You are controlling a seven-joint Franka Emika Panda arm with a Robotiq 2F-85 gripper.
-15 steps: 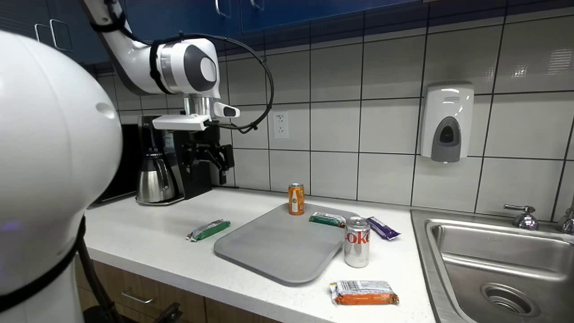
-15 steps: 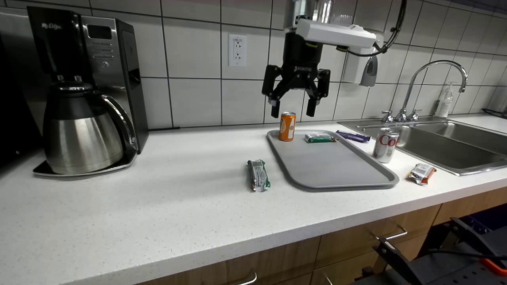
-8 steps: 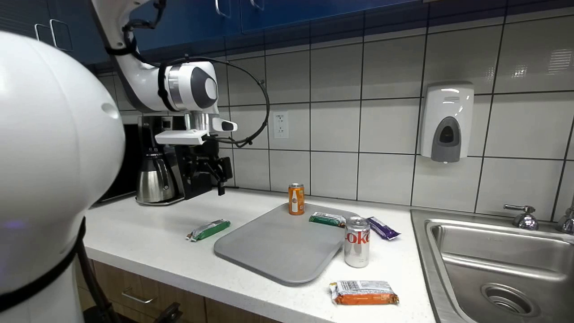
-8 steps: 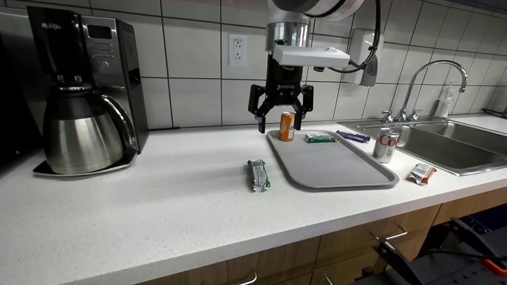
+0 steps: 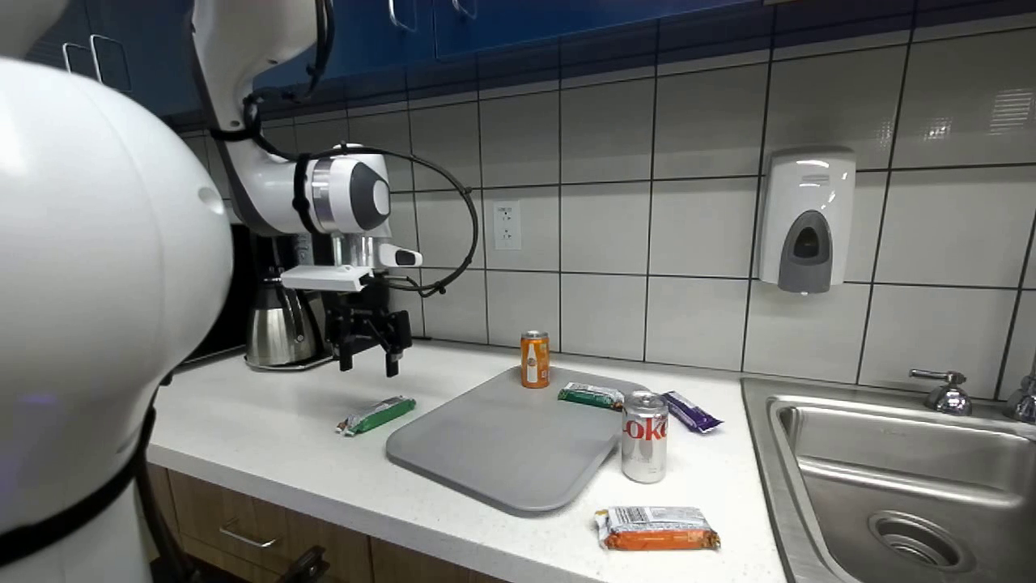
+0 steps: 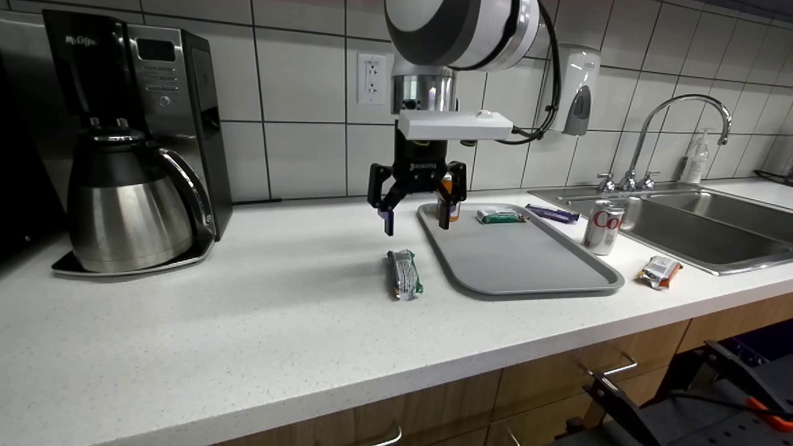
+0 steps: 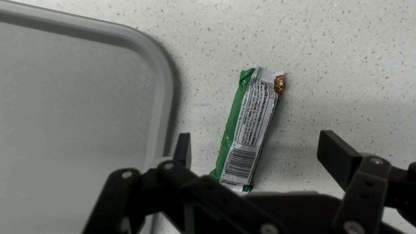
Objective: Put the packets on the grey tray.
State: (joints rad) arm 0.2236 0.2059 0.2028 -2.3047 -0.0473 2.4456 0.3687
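- While the black gripper (image 6: 416,229) hangs, blocky jaws apart, a crinkled green-and-silver snack-bar packet (image 7: 248,130) lies on the speckled counter (image 7: 341,58).
- Beside it, a low-rimmed, round-cornered grey tray (image 7: 81,110).

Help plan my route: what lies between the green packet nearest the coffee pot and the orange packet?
The grey tray lies between them in both exterior views.

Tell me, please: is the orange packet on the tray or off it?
Off: in both exterior views, the orange packet lies on the counter, apart from the tray.
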